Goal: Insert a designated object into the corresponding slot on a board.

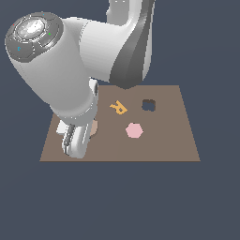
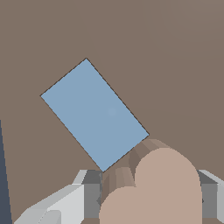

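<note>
Item: heart piece (image 2: 153, 188), tan-beige, flat. Location: between the two grey fingers (image 2: 89, 192) of the pincer (image 2: 151, 197), which is closed on it; a sliver of it shows beside the arm near the board's (image 1: 178, 140) corner on the exterior view's left.

Item: slot. Not identifiable; the only dark hole (image 1: 148, 105) in sight is squarish and notched, well apart toward the far edge.

Item: blue rectangle (image 2: 94, 113), flat in the board, just beside the heart.

Judgement: the carry depends on where the heart-shaped slot lies, and that cannot be told.

Others: orange letter R (image 1: 118, 108), pink hexagon (image 1: 134, 130), mid-board.
</note>
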Robot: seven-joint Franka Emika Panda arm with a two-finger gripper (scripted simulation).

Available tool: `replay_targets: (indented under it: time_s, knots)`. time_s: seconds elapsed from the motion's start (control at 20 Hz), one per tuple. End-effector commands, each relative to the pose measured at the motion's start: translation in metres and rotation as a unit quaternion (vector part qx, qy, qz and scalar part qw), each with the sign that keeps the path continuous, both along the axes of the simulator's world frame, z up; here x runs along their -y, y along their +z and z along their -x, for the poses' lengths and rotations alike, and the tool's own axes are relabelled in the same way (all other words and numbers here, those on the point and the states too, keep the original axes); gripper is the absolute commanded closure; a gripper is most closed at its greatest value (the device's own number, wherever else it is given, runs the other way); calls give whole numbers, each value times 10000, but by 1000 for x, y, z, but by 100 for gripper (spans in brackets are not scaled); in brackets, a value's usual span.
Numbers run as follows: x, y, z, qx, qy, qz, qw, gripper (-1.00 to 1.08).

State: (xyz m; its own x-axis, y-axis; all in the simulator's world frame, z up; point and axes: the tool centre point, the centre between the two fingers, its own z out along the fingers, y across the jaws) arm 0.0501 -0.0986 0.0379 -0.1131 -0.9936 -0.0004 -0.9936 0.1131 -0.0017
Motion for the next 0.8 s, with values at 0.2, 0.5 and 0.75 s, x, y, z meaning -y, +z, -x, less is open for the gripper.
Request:
replay_targets:
  time_s: [0.2,0.5,0.75]
  knots:
    - [24,1,48,1,-1687,-4,9857,108]
    - [30,2,85,-3,-2844,-6,9587,108]
    - [29,2,108,-5,-3513,-7,9363,108]
